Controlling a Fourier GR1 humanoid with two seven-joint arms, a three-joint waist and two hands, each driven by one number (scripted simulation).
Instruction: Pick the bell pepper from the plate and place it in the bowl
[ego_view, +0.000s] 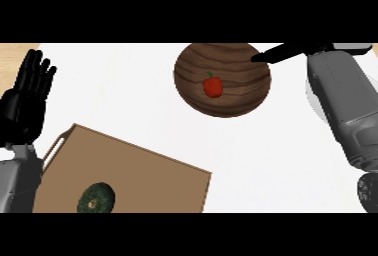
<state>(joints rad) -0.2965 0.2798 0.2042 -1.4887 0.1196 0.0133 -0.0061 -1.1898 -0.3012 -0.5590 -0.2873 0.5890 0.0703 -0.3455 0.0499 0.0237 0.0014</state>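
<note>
From the head view, looking steeply down, a white surface (148, 100) fills most of the frame, with a strip of pale wood showing at its far left and right edges.

The bell pepper (213, 86) is red with a small green stem pointing away from the robot. It lies a little left of the middle of a round, dark brown wooden dish with a wavy grain, which reads as the plate (240, 102). This dish sits toward the far side of the surface, right of centre. Nothing touches the pepper.

The right hand (284, 52) is at the far right, at the end of a grey forearm that runs up from the lower right edge. Only black fingers show, stretched out straight and pointing left. Their tips reach over the dish's far right rim, and the hand holds nothing. It is well apart from the pepper.

The left hand (26, 97) is at the left edge, open and resting with its fingers straight and pointing up, holding nothing.

A flat brown wooden board (148, 170) with a raised edge lies tilted at the near left. On it, near the lower edge, sits a dark green, mottled round object (96, 198). Whether this is the bowl cannot be told.
</note>
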